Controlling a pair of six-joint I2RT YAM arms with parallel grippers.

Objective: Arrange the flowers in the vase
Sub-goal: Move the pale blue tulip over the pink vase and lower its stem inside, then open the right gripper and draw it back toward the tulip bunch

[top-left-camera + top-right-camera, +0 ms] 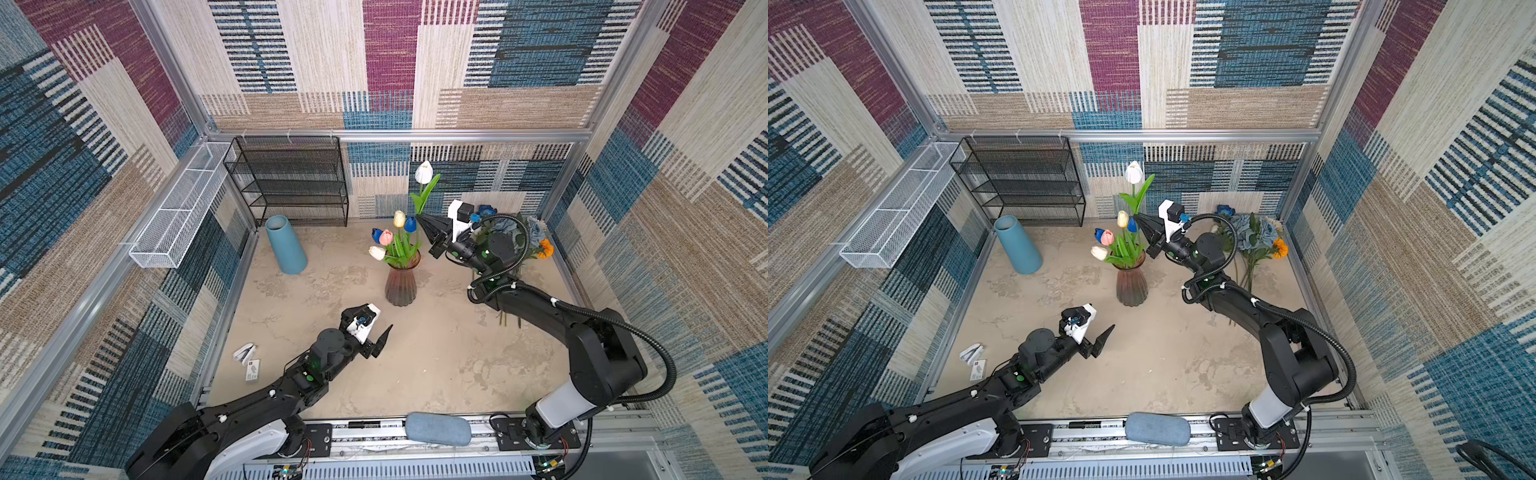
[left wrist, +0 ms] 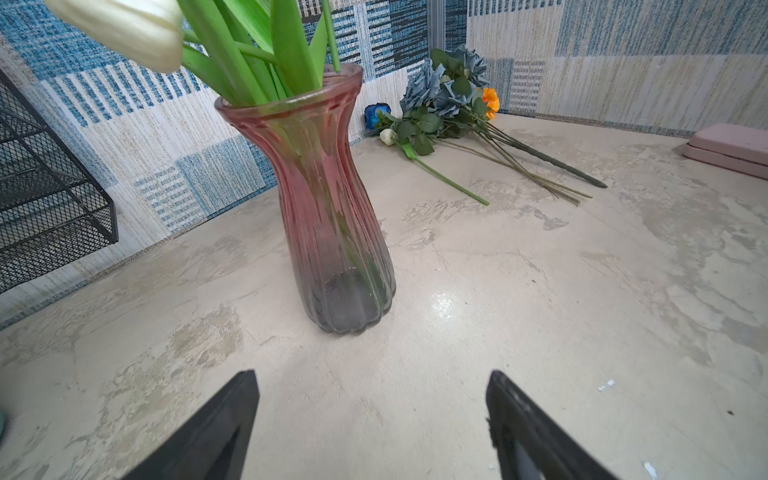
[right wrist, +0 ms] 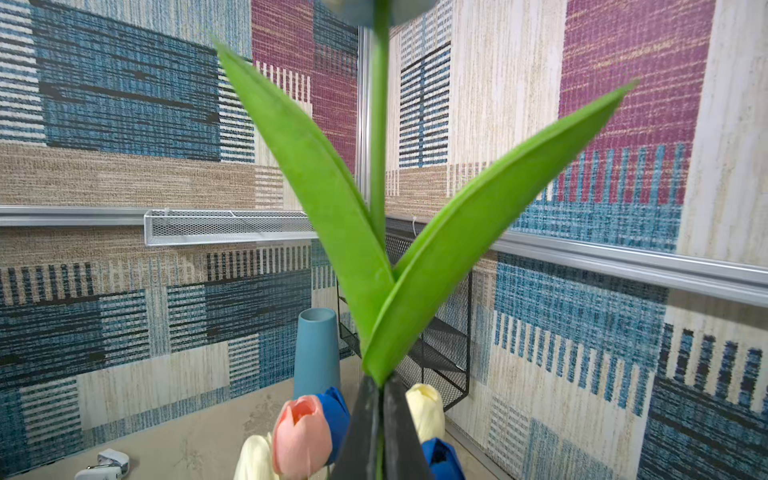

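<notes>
We've five tulips (image 1: 395,239) in the pink glass vase (image 1: 401,286) — right gripper (image 3: 381,388) clamps a white tulip (image 1: 424,172), left gripper (image 2: 372,376) gapes empty, roses (image 1: 1254,232) wait at table's (image 1: 415,374) far-right corner.

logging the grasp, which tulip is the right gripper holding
The tallest white tulip, stem pinched in the right gripper; the others sit lower in the pink glass vase.

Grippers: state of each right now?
Left gripper: open, holding nothing.
Right gripper: shut on the white tulip, gripping its stem at the base of the leaves.
</notes>
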